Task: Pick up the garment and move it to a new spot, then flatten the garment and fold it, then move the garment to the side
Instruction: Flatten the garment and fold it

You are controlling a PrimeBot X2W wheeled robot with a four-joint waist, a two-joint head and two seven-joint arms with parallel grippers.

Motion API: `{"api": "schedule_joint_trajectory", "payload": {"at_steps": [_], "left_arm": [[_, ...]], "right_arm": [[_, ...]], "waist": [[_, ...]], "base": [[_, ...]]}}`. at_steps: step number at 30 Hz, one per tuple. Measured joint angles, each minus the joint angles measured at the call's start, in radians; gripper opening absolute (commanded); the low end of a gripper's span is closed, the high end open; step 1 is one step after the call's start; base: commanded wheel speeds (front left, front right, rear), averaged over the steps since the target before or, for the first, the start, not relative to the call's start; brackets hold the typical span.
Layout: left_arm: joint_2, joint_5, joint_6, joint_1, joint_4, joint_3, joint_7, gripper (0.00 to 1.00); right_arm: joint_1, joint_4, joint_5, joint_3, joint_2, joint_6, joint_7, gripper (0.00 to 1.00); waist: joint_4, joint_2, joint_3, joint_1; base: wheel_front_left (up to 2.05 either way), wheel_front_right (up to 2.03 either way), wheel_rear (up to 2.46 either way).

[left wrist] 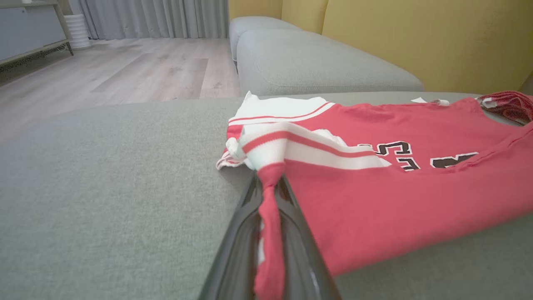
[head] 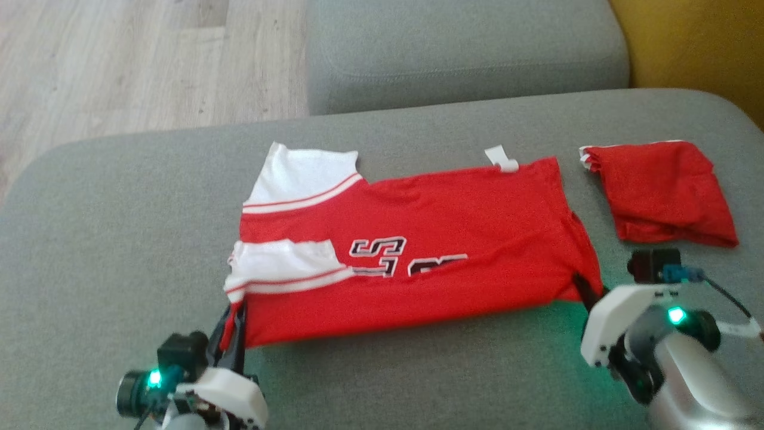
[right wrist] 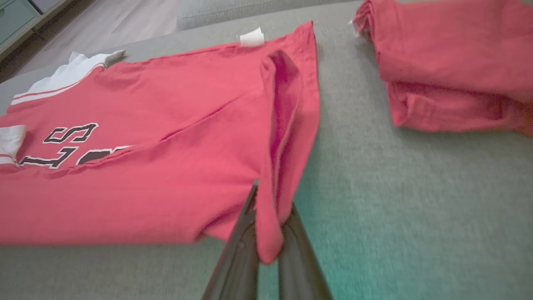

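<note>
the garment (head: 430, 239) lies spread near the middle of the grey cushion (head: 119, 239), and we judge the step in hand to be a short tug that straightens its near edge. the left gripper (head: 234, 325) has its fingers pressed narrow on the near left corner, with a strip of red cloth running between them in the left wrist view. the right gripper (head: 588, 295) is clamped the same way on the near right corner, where a fold of cloth hangs out between its fingers. to do this step well, we advise tugging both corners together and at equal height, so that the near edge stays taut and level. we would then let it go where it lies, without carrying it toward the far edge, where the white label (head: 501, 160) sits. we would avoid dragging the lower layer, and stay clear of the second red piece (head: 662, 191) lying apart on the right. the garment is a red jersey with white banded sleeves (head: 286, 266) folded inward at its left end. black numerals (head: 382, 254) are partly hidden in a crease.
</note>
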Motion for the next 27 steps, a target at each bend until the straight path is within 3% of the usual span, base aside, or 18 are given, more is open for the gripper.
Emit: {"api": "schedule_joint_trajectory", "payload": {"at_steps": [8,9,10,11,12,13,14,21,27], "left_arm": [[0.0,-0.017,-0.001,0.067,-0.07,-0.027,0.081,0.0],[0.0,-0.017,-0.001,0.071,-0.075,-0.031,0.088,0.0],[0.0,-0.017,-0.001,0.072,-0.077,-0.032,0.095,0.0],[0.0,-0.017,-0.001,0.072,-0.079,-0.033,0.099,0.05],[0.0,-0.017,0.0,0.072,-0.081,-0.033,0.102,0.4],[0.0,-0.017,0.0,0.072,-0.083,-0.034,0.102,0.87],[0.0,-0.017,0.005,0.072,-0.085,-0.034,0.102,1.0],[0.0,-0.035,0.045,0.051,-0.13,-0.003,0.013,1.0],[0.001,-0.036,0.044,-0.04,-0.218,0.013,-0.022,1.0]], "right_arm": [[0.165,-0.174,0.017,-0.071,-0.009,0.0,0.096,0.0],[0.177,-0.193,0.01,-0.083,-0.006,0.0,0.098,0.31],[0.189,-0.213,-0.002,-0.1,0.0,0.0,0.098,1.0],[0.196,-0.231,-0.011,-0.114,0.009,0.0,0.098,1.0],[0.201,-0.25,-0.017,-0.126,0.017,0.0,0.098,1.0],[0.206,-0.273,-0.025,-0.136,0.023,0.0,0.096,1.0],[0.209,-0.295,-0.035,-0.145,0.028,0.0,0.087,1.0],[0.205,-0.405,-0.155,-0.221,0.065,0.0,-0.051,1.0],[0.152,-0.445,-0.235,-0.25,0.112,0.0,-0.169,1.0]], "waist": [[0.0,0.0,-0.027,0.0002],[0.0,0.0001,-0.026,0.0001],[0.0,0.0,-0.025,0.0001],[0.0,0.0,-0.022,0.0002],[0.0,0.0,-0.019,0.0002],[0.0,0.0,-0.015,0.0003],[-0.001,0.0,-0.011,0.0002],[-0.009,0.0,0.021,0.0003],[-0.018,0.0,0.065,0.0004]], "base": [[0.0,0.0,0.0],[0.0,0.0,0.0],[0.0,0.0,0.0],[0.0,0.0,0.0],[0.0,0.0,0.0],[0.0,0.0,0.0],[0.0,0.0,0.0],[0.0,0.0,0.0],[0.0,0.0,0.0]]}}
